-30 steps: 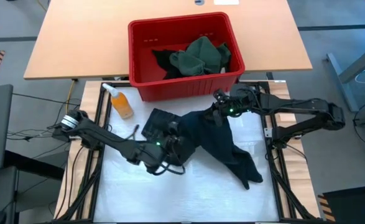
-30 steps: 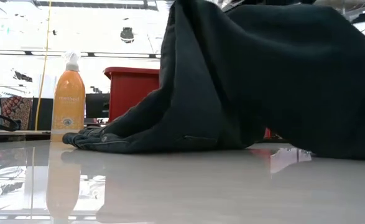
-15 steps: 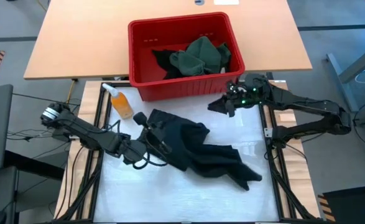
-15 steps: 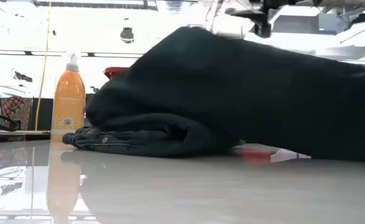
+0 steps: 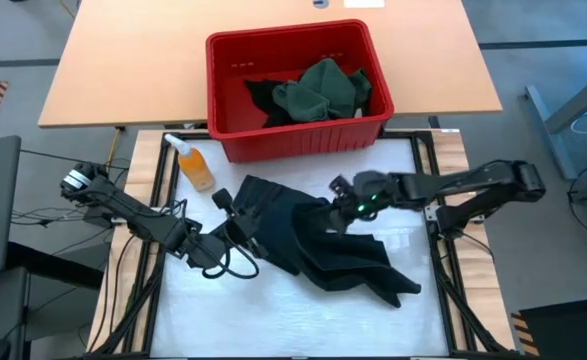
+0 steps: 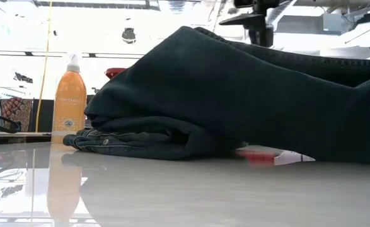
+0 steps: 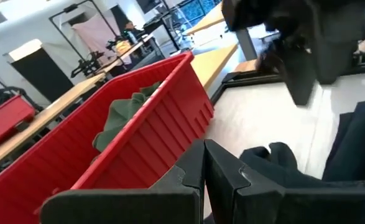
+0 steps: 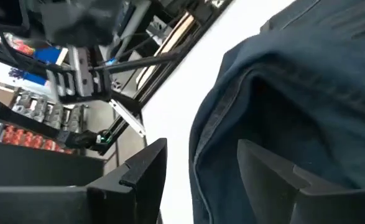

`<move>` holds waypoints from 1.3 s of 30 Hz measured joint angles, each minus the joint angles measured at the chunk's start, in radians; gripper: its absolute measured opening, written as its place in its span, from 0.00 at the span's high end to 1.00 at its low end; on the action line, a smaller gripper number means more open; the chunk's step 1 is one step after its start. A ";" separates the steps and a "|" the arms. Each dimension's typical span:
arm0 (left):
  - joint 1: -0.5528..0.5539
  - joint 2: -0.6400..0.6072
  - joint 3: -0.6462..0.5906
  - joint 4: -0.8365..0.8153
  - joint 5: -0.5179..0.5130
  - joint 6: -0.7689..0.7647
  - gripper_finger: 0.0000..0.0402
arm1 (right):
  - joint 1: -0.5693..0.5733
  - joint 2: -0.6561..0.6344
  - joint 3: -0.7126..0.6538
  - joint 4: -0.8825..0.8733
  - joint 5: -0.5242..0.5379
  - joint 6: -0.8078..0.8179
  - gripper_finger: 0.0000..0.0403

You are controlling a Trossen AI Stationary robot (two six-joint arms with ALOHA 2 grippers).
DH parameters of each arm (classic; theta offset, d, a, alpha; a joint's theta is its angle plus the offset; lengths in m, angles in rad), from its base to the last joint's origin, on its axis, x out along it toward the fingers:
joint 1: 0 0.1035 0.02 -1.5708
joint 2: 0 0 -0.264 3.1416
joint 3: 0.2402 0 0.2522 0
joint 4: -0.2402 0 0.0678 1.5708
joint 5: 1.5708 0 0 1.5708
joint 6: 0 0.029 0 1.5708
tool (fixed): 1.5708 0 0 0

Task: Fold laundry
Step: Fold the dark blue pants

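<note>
High view: black garment lies bunched mid-table — right gripper, fingers spread, should pinch one edge cleanly; left gripper, pressed together, beside its left edge.

Matt dark cloth garment, glossy white table
</note>
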 joint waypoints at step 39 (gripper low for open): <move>-0.171 -0.155 -0.078 -0.449 -0.048 -0.485 1.00 | 0.177 0.415 0.287 0.010 0.443 -0.175 0.78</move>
